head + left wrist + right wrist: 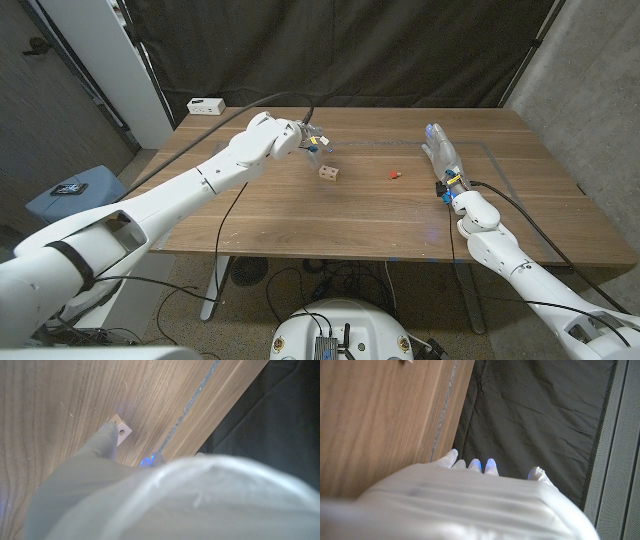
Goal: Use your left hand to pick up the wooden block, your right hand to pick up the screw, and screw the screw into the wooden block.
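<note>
Wooden table point(300, 215) before a black curtain point(350, 50), seen from the head camera. Wooden block point(328, 173) sits near the table's middle, a hole in its visible face; red screw point(394, 174) lies apart from it, toward the robot's right. Left hand point(310, 140) hovers just behind the block, holding nothing; how wide its fingers stand cannot be told. Right hand point(441, 155) extends over the table's right side with fingers straight, empty. White box point(206, 105) at the far left corner; no lettering is readable anywhere. Left wrist view: a fingertip point(107, 430) overlaps the block, contact unclear.
</note>
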